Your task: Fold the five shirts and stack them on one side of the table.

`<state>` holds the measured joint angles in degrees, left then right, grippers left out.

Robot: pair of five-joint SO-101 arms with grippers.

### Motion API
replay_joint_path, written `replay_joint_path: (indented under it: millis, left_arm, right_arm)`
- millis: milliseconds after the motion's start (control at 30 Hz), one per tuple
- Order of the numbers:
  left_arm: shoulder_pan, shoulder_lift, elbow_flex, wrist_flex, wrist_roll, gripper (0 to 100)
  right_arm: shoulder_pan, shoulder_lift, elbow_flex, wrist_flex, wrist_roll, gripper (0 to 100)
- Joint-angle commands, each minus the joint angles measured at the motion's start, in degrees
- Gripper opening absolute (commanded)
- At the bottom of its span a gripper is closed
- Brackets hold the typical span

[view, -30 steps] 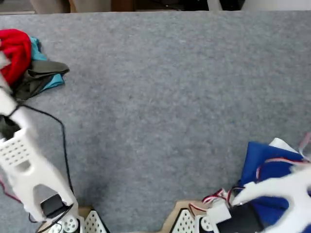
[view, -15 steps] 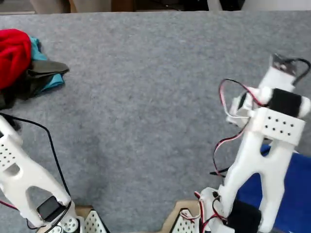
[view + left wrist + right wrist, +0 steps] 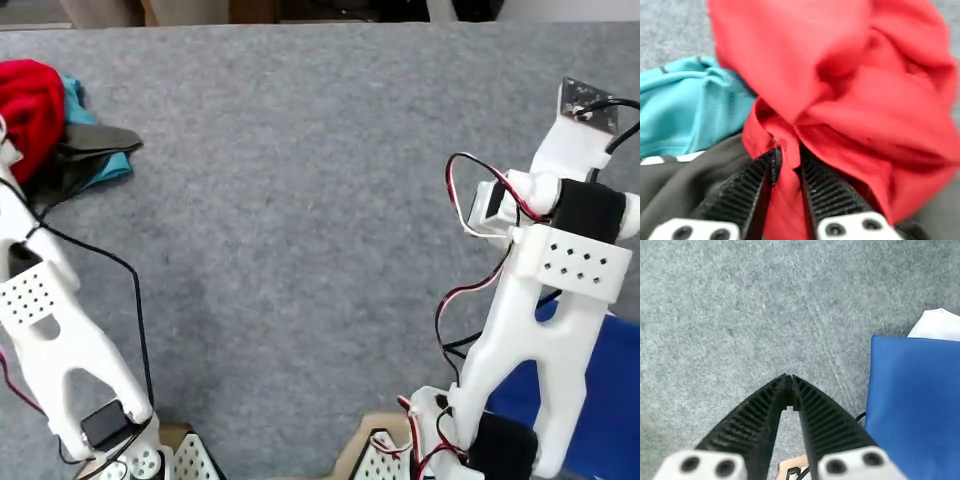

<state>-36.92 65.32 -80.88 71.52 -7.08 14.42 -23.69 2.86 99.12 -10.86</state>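
The left pincer [image 3: 787,150] is clamped on a fold of the red shirt [image 3: 855,90]. A ridge of cloth is pinched between its ribbed jaws, and the bulk of the shirt is bunched just beyond the tips. To one side of the pincer, the teal shirt [image 3: 685,105] is crumpled against the red one, and a dark shirt [image 3: 675,190] is spread beneath the jaw on that same side. The right pincer [image 3: 789,385] is held with its jaws pressed together on nothing, above the grey table [image 3: 730,300], well apart from the left one. Just beside it the folded blue shirt [image 3: 915,405] is laid flat. A white corner [image 3: 939,324], possibly another shirt, is seen poking out from under the blue shirt's far edge.
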Motion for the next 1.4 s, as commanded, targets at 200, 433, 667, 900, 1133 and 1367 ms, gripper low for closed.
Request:
replay_joint_path:
  millis: [200,433,667,900,1133,1367]
  left_arm:
    - [7.5,-5.5,-14.9,17.8,3.8,2]
    - [18.1,-15.0,-14.9,28.3,3.6,2]
    - [30.4,-28.1,-14.7,29.4,3.5,2]
    - [42.7,-37.5,-13.9,29.5,3.8,2]
    - [57.0,-48.4,7.8,29.5,3.9,2]
    - [65.1,-63.2,28.6,29.3,8.5,2]
  right_arm:
    - [-0.8,-2.7,-2.5,0.4,-0.2,0.5]
    - [-0.4,-2.8,-2.5,2.8,-0.2,0.5]
    - [-0.3,-2.8,-2.7,2.7,-0.2,0.5]
    - [1.2,-2.8,-2.9,2.6,-0.2,0.5]
    - [10.6,-2.8,-2.9,2.5,12.0,0.5]
    - [18.3,-2.8,-2.9,2.5,19.4,0.8]
